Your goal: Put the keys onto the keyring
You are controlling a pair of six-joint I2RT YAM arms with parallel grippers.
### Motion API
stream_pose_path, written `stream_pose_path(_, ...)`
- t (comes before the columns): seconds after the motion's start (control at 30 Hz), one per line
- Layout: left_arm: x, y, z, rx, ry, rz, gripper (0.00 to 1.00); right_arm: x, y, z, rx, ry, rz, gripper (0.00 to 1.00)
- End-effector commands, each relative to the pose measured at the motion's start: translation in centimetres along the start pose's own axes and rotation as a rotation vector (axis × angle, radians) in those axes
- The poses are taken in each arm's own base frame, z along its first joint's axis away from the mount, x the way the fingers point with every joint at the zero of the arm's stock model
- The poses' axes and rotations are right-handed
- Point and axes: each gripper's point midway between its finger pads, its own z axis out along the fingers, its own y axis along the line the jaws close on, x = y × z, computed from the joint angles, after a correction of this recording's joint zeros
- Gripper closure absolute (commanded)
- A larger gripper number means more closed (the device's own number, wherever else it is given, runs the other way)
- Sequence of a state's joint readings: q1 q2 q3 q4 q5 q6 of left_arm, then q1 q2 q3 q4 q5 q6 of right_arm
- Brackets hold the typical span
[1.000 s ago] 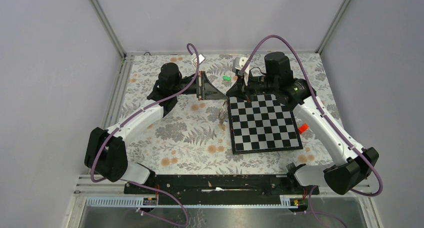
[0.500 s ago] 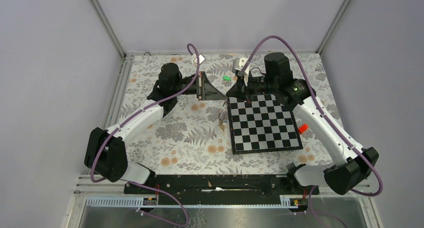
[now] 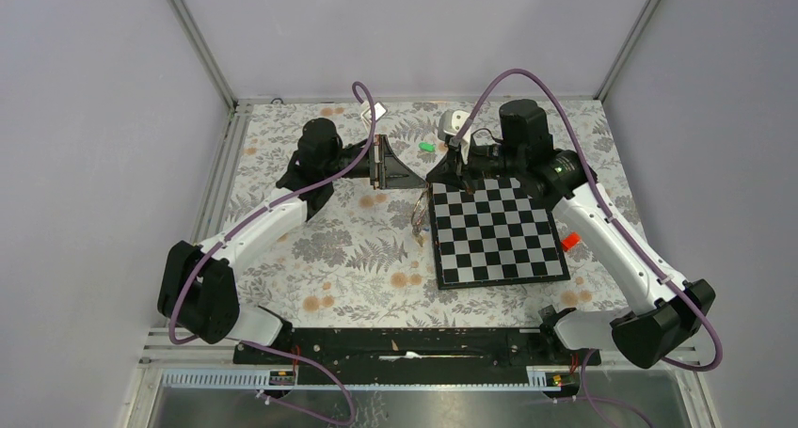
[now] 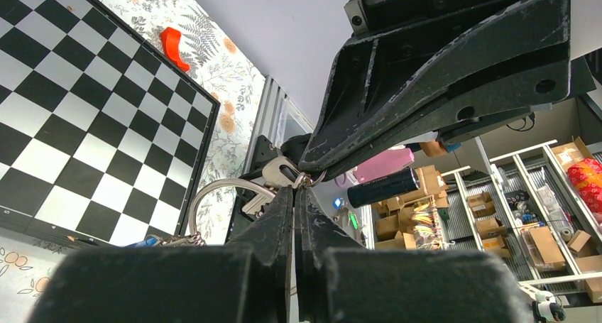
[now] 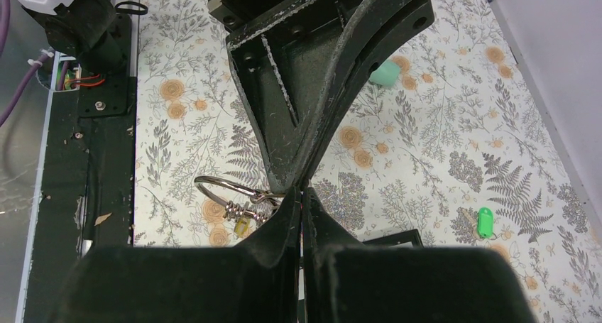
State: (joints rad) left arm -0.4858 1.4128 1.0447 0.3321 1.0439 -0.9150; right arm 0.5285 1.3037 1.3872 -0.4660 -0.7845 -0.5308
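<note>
Floral-cloth table (image 3: 348, 249) inside grey walls, both arms reaching to the far middle. Left gripper (image 4: 293, 192) is pinching shut on the keyring's clasp end. Right gripper (image 5: 301, 201) is also clamped tight, its tip pressing at the same spot; can't tell if it's actually gripping the ring or just touching.

Keyring (image 5: 245, 211) is hanging off that junction above the cloth, just beside the chessboard's (image 3: 494, 230) left edge, with the yellow-headed key (image 5: 241, 228) dangling lowest.

Nothing much is changing over the last second: both grippers are staying shut, the ring is only swinging slightly, and the right arm is drifting a touch. I'm reading that as a hold or regrip phase, with no key going on yet.

Green key (image 5: 485, 221) is lying on the cloth well apart, toward the back wall, untouched. Black key isn't showing in any view. Red piece (image 3: 568, 241) is sitting just off the board's right edge, out of the way.

Snag as I see it: both grippers are busy at the ring, so one has to let go to fetch a key.
</note>
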Motion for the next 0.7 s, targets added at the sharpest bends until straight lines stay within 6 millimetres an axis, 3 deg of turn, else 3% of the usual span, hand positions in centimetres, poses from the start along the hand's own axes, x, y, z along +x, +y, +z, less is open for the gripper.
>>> stream_pose_path(0.0, 0.99, -4.76, -0.48, 0.124, 0.067, 0.112, 1.0, -0.66, -1.48, -0.2, 0.061, -0.016, -0.07, 1.0)
stream_pose_path(0.67, 0.97, -4.58, -0.47, 0.114, 0.065, 0.127, 1.0, -0.72, -1.59, 0.01, 0.062, -0.024, -0.045, 1.0)
